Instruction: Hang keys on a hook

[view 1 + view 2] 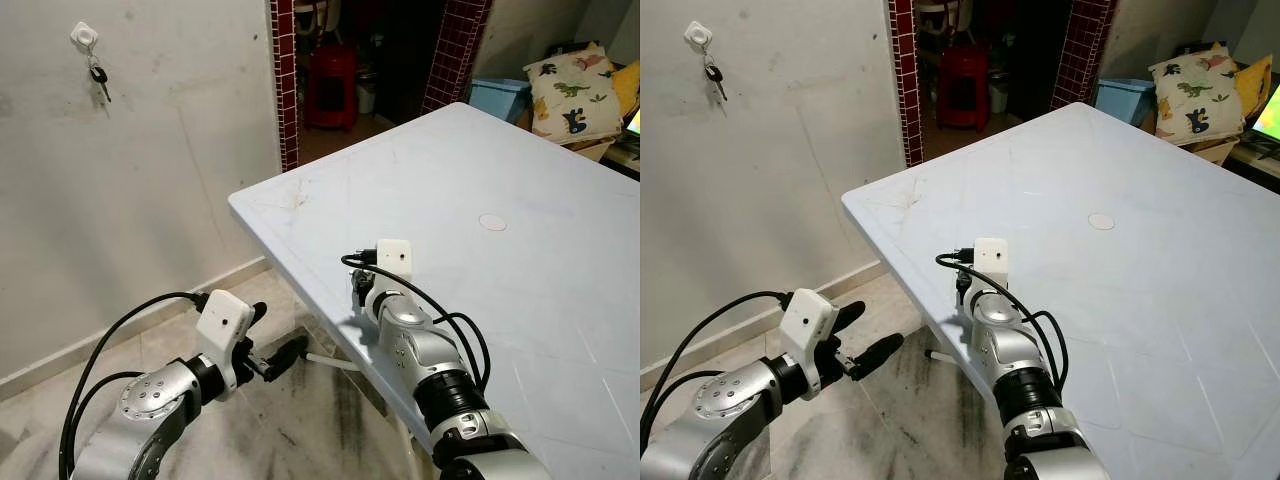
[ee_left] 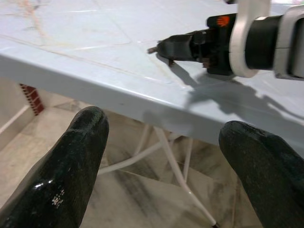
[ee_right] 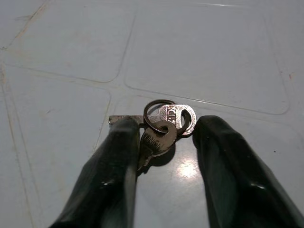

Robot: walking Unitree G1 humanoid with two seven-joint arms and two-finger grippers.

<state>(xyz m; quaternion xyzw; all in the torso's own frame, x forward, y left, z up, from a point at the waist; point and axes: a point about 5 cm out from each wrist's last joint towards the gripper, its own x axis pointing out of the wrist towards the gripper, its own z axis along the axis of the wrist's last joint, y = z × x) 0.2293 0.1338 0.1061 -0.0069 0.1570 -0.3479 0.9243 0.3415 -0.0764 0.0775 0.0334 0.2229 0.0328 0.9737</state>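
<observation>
Near the left edge of the pale surface (image 1: 520, 300) lie the keys (image 3: 164, 124), flat between the parted fingers of the right gripper (image 3: 164, 156), placed to close on them. Left gripper (image 1: 268, 355) hangs open beside the table, idle. The hook (image 1: 85, 37) on the far wall already carries another key.

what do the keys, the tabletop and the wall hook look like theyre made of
Keys: bare silvery metal, glinting, stamped lettering, between the right claw fingers. Tabletop: probably moulded plastic, pale blue, scuffed, slight sheen. Wall hook: likely white plastic; too small for certainty.
</observation>
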